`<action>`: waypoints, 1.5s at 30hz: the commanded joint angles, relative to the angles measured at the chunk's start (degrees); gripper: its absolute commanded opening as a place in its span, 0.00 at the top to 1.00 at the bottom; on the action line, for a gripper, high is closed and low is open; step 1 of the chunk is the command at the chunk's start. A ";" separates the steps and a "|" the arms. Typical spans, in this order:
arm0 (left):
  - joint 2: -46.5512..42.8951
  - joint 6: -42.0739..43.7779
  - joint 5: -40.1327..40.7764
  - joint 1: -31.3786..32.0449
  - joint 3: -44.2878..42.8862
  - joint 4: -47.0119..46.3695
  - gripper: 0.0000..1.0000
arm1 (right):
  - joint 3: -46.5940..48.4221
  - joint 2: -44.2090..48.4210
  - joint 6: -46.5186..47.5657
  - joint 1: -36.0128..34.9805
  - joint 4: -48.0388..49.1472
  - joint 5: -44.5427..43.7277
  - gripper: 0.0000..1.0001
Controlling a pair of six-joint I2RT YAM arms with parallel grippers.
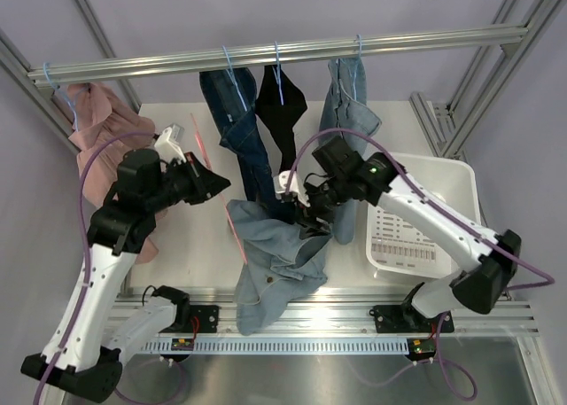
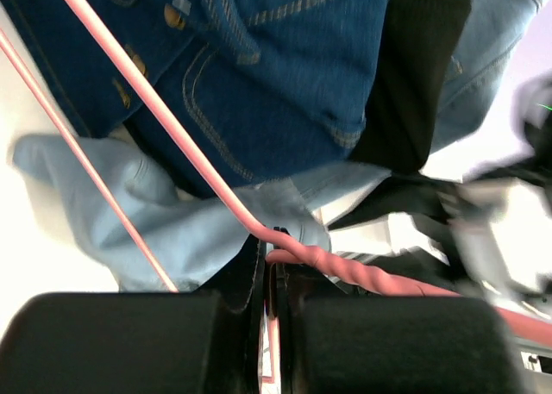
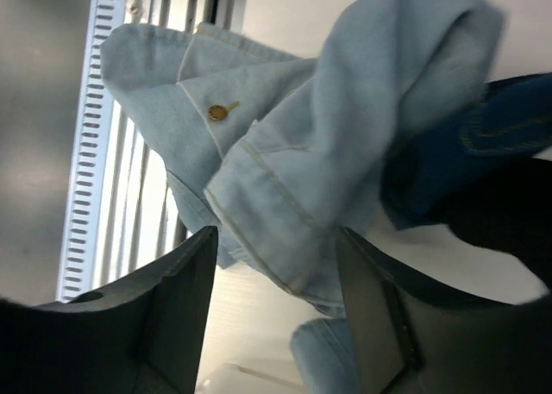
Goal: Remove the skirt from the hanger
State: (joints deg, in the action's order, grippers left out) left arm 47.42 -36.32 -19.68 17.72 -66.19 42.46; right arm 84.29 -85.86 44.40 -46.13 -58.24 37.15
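White bin (image 1: 452,170) at right side of the table (image 1: 177,237), partly covered by the right arm; a printed sheet shows at its near end, in it or on its wall, cannot tell which. No garment seen in the bin. Skirt (image 1: 279,263), pale blue denim, lies crumpled on the table centre-front, its lower part draped over the front edge onto the slotted metal rail. Right gripper (image 1: 306,212) sits at the skirt's upper edge, just above the heap. Right wrist view: right gripper (image 3: 276,247) has jaws well apart, nothing pinched; skirt (image 3: 345,153) fills the gap beyond the fingertips, one brass button (image 3: 217,112) showing on a flap. Left gripper (image 1: 217,185) is to the left of the skirt, apart from it. Left wrist view: left gripper (image 2: 269,273) clamped tight on the twisted neck of the pink hanger (image 2: 172,127); skirt (image 2: 172,230) lies under the hanger's wires. Whether the hanger is free of the cloth, cannot tell. In the top view the pink hanger (image 1: 200,141) slants past the left fingers. Overhead rail (image 1: 266,52) carries a pink garment (image 1: 97,121), dark denim (image 1: 239,126), a black garment (image 1: 282,112) and light jeans (image 1: 350,104). Table white; aluminium frame posts; lavender walls.
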 commanded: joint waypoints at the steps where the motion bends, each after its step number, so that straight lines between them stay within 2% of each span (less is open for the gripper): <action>1: 3.81 0.90 -3.34 -1.10 -4.99 -7.03 1.00 | 0.44 9.11 -2.12 3.22 4.45 1.87 0.34; 3: 7.14 -0.07 -4.74 -3.03 -7.54 -9.05 1.00 | -0.70 11.76 -3.35 5.60 5.58 5.46 0.31; 9: 14.79 -8.59 -19.67 -13.49 -8.16 -20.64 1.00 | -9.74 21.95 -3.97 12.02 10.59 12.76 0.26; 12: 16.30 -11.14 -20.66 -14.90 -8.60 -25.13 1.00 | -15.28 23.63 -3.97 13.87 13.14 16.01 0.24; 15: 16.83 -11.59 -20.40 -14.90 -9.92 -26.72 1.00 | -19.16 24.08 -3.10 14.93 13.77 17.96 0.24; 25: 11.56 -8.78 -16.36 -14.90 -9.56 -25.41 1.00 | -19.08 21.09 -0.63 15.10 11.22 19.98 0.23; 36: 21.39 -11.58 -7.31 -14.90 -22.30 -20.67 1.00 | -19.78 21.44 -0.54 15.81 10.95 20.07 0.23; 45: 26.49 -15.01 -5.81 -15.43 -26.61 -19.69 1.00 | -20.04 21.53 0.51 16.16 10.25 19.90 0.23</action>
State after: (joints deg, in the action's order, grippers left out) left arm 72.12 -49.34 -26.81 2.92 -89.08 24.77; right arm 64.25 -64.79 43.38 -30.57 -47.88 55.55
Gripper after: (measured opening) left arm 0.035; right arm 0.769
